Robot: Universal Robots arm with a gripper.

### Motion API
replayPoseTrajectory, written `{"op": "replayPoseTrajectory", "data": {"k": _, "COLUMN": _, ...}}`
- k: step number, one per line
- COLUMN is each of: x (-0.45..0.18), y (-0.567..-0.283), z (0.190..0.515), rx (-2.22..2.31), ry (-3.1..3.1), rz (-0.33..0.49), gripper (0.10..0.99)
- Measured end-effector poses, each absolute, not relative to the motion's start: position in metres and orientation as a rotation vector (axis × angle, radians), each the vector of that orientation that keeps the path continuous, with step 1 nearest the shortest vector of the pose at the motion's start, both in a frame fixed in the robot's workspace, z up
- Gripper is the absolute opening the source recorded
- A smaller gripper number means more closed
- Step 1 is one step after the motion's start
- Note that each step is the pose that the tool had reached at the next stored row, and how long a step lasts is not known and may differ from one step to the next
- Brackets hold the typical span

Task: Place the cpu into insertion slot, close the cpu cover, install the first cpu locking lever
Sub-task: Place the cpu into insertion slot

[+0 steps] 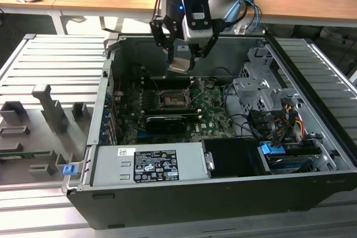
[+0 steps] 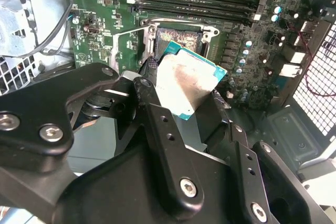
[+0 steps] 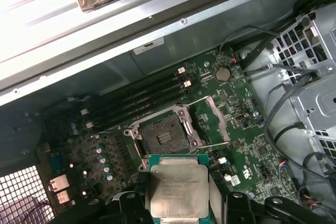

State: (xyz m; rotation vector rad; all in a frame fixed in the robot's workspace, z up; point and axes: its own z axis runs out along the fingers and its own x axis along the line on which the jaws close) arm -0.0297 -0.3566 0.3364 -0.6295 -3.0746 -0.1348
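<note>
My gripper (image 1: 181,62) hangs inside the open computer case, shut on the cpu (image 1: 179,59), a flat square chip with a tan-silver face. Both wrist views show the cpu (image 3: 178,190) (image 2: 186,85) clamped between black fingers (image 3: 126,205). It is held above the green board, a little short of the insertion slot (image 3: 164,136) (image 2: 178,38) (image 1: 171,98). The square black socket lies uncovered with nothing in it. The cpu cover (image 3: 218,116) stands swung up at one side of the socket. Thin wire levers (image 3: 214,144) are raised beside it.
Long black memory slots (image 3: 136,100) run along one side of the socket. A black card (image 1: 166,122) lies in front of it. A silver power supply (image 1: 148,165), a drive cage (image 1: 262,90) and cables (image 1: 279,118) crowd the case. A grey fixture tray (image 1: 44,115) is on the exterior view's left.
</note>
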Motion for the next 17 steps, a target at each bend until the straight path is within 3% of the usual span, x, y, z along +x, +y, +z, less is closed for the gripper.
{"op": "replayPoseTrajectory", "data": {"k": 17, "x": -0.0306, "y": -0.3566, "z": 0.3292, "rx": -0.792, "ry": -3.041, "rz": -0.135, "gripper": 0.537}}
